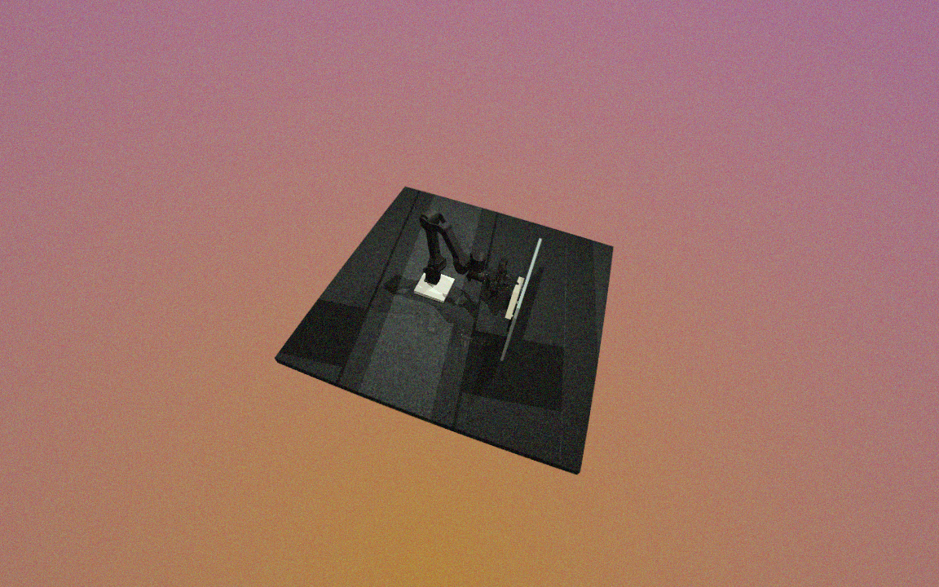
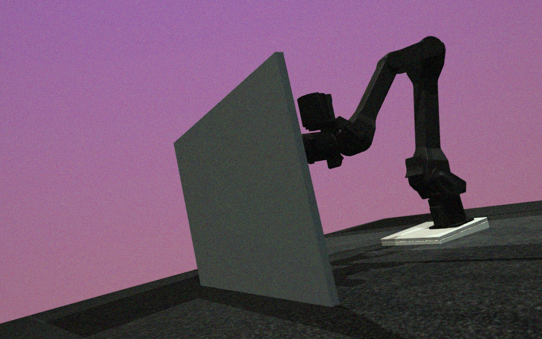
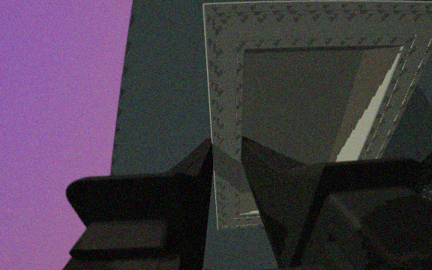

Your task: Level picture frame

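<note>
While your gripper (image 3: 226, 169) is clamped on the picture frame's (image 3: 223, 75) side rail against the wall panel (image 2: 247, 181) near the desk's far edge, too high a lift could pull the hidden strip off the screw, and a sideways overshoot could skip a notch. Streaked shadows cross the dark speckled desk (image 2: 475, 286); beyond is a purple-orange haze.
</note>
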Available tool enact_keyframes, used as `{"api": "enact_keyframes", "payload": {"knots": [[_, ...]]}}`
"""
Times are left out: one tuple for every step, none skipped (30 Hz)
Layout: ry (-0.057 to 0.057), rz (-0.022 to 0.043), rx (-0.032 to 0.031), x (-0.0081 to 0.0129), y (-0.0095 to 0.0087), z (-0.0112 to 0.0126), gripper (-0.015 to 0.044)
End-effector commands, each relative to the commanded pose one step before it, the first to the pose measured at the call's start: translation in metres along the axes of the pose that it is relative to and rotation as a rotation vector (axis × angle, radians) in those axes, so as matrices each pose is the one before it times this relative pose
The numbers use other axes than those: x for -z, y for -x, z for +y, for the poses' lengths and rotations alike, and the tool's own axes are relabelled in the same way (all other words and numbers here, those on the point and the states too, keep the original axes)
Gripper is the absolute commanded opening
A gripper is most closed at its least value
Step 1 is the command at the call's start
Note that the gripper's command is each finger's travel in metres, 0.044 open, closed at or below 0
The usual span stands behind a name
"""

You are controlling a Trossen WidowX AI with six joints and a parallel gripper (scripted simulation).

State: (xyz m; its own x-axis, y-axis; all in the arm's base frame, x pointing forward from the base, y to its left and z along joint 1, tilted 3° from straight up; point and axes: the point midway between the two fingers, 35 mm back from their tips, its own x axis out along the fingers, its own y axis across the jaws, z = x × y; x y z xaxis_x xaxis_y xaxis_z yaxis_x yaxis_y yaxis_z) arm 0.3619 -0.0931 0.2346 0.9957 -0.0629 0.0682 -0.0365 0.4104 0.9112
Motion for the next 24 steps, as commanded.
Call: {"api": "enact_keyframes", "payload": {"knots": [[0.0002, -0.00001, -0.00053, 0.00001, 0.00004, 0.00052, 0.0000], [-0.0012, 0.00001, 0.00016, 0.00000, -0.00001, -0.00023, 0.0000], [-0.0015, 0.00002, 0.00021, 0.00000, -0.00001, -0.00030, 0.0000], [-0.0019, 0.00002, 0.00025, 0.00000, -0.00001, -0.00036, 0.0000], [-0.0009, 0.00001, 0.00012, 0.00000, 0.00000, -0.00017, 0.0000], [0.0000, 0.00000, 0.00000, 0.00000, 0.00000, 0.00000, 0.0000], [-0.0131, 0.00005, 0.00003, -0.00004, 0.00000, -0.00003, 0.0000], [-0.0124, 0.00005, 0.00003, -0.00009, 0.00001, -0.00007, 0.0000], [-0.0111, 0.00005, 0.00002, -0.00012, 0.00002, -0.00010, 0.0000], [0.0000, 0.00000, 0.00000, 0.00000, 0.00000, 0.00000, 0.0000], [-0.0052, 0.00002, 0.00001, -0.00008, 0.00000, -0.00007, 0.0000], [-0.0066, 0.00003, 0.00001, -0.00011, 0.00000, -0.00010, 0.0000], [-0.0059, 0.00003, 0.00001, -0.00013, 0.00000, -0.00011, 0.0000], [-0.0054, 0.00002, 0.00001, -0.00013, 0.00000, -0.00014, 0.0000], [-0.0052, 0.00002, 0.00001, -0.00011, 0.00000, -0.00011, 0.0000], [-0.0030, 0.00001, 0.00001, -0.00007, 0.00000, -0.00006, 0.0000], [0.0000, 0.00000, 0.00000, 0.00000, 0.00000, 0.00000, 0.0000], [0.0000, 0.00000, 0.00000, 0.00000, 0.00000, 0.00000, 0.0000], [-0.0105, 0.00004, 0.00002, -0.00003, 0.00000, -0.00004, 0.0000], [-0.0105, 0.00004, 0.00002, -0.00003, 0.00000, -0.00004, 0.0000], [0.0000, 0.00000, 0.00000, 0.00000, 0.00000, 0.00000, 0.0000], [0.0000, 0.00000, 0.00000, 0.00000, 0.00000, 0.00000, 0.0000], [-0.0105, 0.00004, 0.00002, -0.00004, -0.00001, -0.00004, 0.0000], [-0.0105, 0.00004, 0.00002, -0.00004, -0.00001, -0.00004, 0.0000]]}}
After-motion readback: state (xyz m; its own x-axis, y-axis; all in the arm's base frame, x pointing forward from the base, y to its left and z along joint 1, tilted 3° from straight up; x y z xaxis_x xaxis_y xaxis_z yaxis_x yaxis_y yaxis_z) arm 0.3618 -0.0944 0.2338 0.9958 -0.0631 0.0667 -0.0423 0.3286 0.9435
